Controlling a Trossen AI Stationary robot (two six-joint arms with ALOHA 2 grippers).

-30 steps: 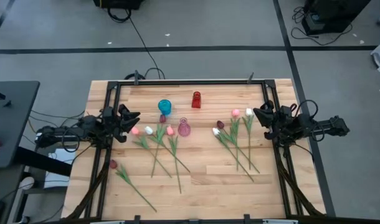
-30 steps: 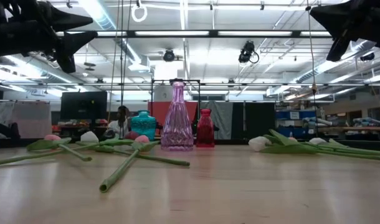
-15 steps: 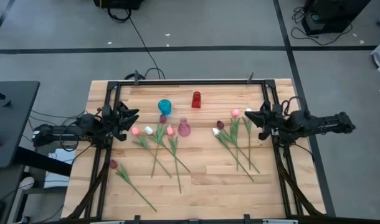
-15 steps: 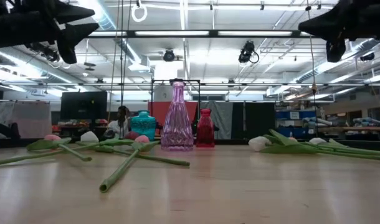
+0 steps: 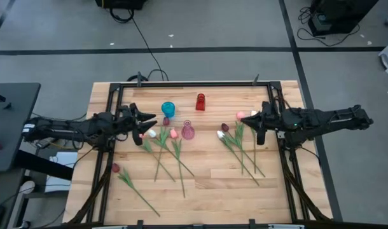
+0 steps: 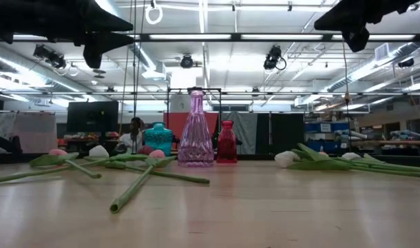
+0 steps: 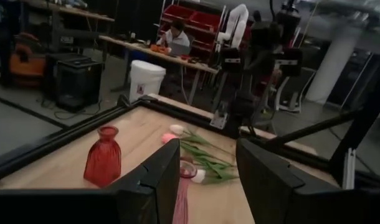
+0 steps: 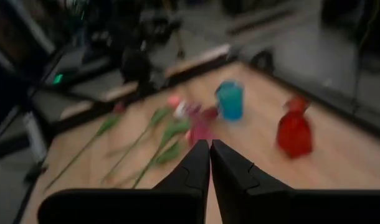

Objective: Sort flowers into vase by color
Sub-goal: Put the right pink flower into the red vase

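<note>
1. One dark red tulip (image 5: 116,168) lies alone nearest the front of the desk (image 5: 213,184), on its left side, its stem running toward the front edge
2. Two groups of flowers lie farther back: pink, white and dark red tulips (image 5: 162,147) left of centre, and pink, white and dark red ones (image 5: 243,146) right of centre, all flat on the wood
3. Above the left group hangs the left end effector (image 5: 151,122), its fingers spread apart and holding nothing, clear of the flowers beneath
4. Over the right group the right end effector (image 5: 254,123) hangs in the air with its fingers pressed almost together, nothing between them
5. Three vases stand beyond: a pink one (image 5: 187,130) just beside the left group's buds, a blue one (image 5: 168,109) behind it, and a red one (image 5: 200,102) farthest back; none holds a flower
</note>
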